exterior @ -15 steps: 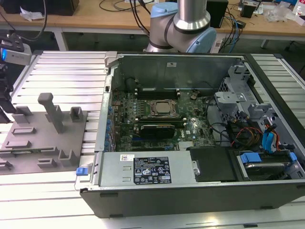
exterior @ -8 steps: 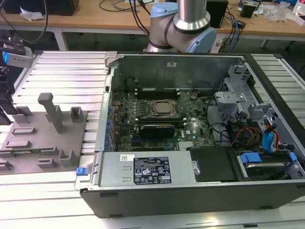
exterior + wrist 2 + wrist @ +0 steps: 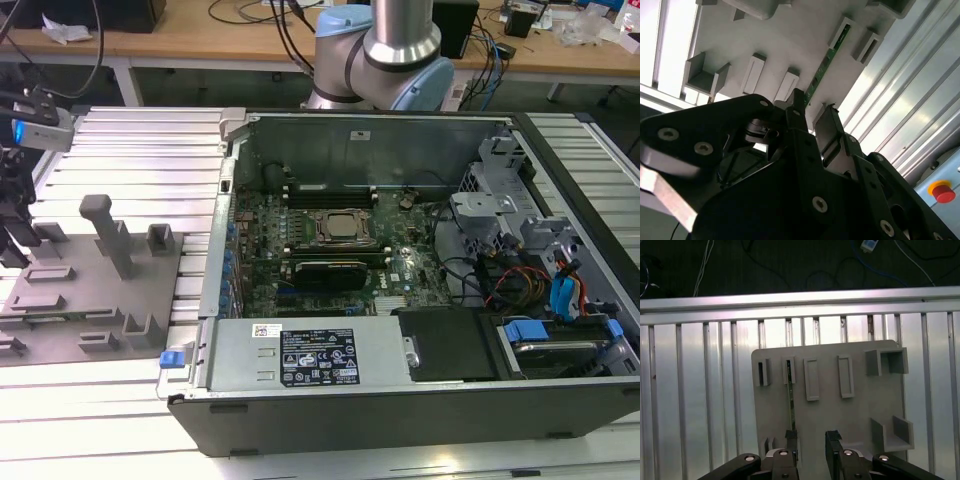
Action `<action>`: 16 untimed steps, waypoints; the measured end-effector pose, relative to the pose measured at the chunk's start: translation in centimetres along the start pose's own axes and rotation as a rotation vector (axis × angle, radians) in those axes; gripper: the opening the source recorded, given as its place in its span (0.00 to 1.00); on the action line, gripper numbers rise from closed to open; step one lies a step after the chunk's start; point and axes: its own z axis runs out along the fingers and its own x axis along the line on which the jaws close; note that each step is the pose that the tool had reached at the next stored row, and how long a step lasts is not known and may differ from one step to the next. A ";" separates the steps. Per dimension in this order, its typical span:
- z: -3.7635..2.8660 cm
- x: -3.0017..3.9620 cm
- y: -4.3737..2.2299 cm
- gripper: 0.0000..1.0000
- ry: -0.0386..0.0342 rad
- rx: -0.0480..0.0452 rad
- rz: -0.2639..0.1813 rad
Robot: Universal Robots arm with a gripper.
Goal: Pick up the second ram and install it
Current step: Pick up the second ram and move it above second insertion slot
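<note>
Exterior view: open computer case (image 3: 400,150) on exterior view's right, grey holder tray (image 3: 150,285) beside it on left. First wrist view: gripper (image 3: 811,440) over tray, fingers apart, nothing held. Second ram (image 3: 791,400) stands on edge in tray slot, long axis running straight away from gripper. Near end meets one fingertip (image 3: 791,439), not gap; likely sideways offset.

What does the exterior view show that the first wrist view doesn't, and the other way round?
Exterior view: the open black computer case with its green motherboard, and the silver-blue robot arm. First wrist view: the thin green ram stick on edge in a slot, with the black gripper open at one end. Both: the grey plastic holder tray on the ribbed aluminium table.
</note>
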 end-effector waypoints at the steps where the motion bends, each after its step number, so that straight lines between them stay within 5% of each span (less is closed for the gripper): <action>1: 0.05 0.00 0.00 0.36 0.0000 0.0000 0.000; 16: 1.67 0.66 -0.07 0.36 0.0002 0.0000 -0.008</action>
